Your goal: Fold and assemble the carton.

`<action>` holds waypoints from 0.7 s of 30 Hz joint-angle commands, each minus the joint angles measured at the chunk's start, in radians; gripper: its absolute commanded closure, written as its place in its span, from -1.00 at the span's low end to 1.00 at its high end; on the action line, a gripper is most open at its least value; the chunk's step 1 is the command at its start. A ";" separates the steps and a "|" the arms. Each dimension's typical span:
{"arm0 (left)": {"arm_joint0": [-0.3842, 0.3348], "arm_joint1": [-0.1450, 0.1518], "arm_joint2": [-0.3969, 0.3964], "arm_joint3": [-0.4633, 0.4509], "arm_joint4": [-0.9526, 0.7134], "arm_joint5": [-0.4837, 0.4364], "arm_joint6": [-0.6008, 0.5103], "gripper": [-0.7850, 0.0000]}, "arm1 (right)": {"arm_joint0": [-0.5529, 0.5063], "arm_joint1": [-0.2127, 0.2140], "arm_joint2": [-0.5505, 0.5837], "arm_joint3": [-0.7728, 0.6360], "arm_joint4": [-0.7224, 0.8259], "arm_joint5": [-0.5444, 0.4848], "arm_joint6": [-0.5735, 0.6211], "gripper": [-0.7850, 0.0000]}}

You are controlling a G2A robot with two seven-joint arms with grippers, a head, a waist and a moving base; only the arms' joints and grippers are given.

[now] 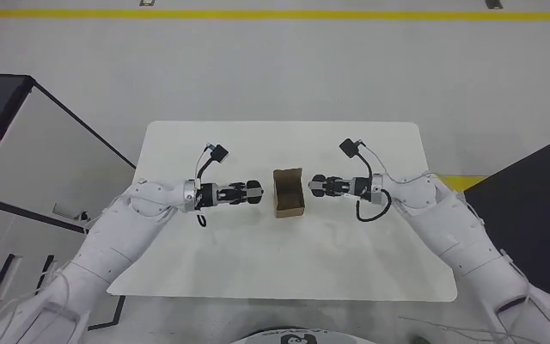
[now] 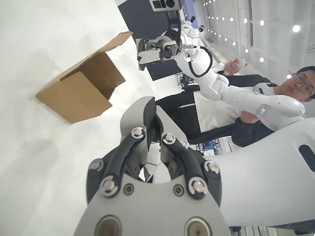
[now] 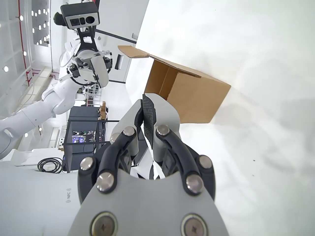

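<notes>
— Where is the carton?
— On the surface, about mid-way across, between the two hands.
— Which hand is on which side?
— The left hand is near its left side and the right hand just beside its right side. Both point in toward it.

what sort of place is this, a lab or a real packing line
Most likely a robotics lab or test hall: one carton on a white table, a yellow line marked on the grey floor, and rows of ceiling lights over a large open room.
</notes>
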 commanded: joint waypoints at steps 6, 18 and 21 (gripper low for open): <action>0.013 -0.002 0.000 0.005 -0.009 0.009 0.029 1.00 | -0.005 0.000 0.000 0.002 -0.003 0.008 -0.009 1.00; -0.100 -0.110 0.150 0.251 -0.052 -0.040 0.103 1.00 | 0.006 -0.026 -0.031 0.070 -0.015 0.018 -0.021 1.00; -0.130 -0.135 0.181 0.308 0.015 -0.029 0.152 1.00 | 0.018 -0.034 -0.039 0.092 -0.007 0.010 -0.019 1.00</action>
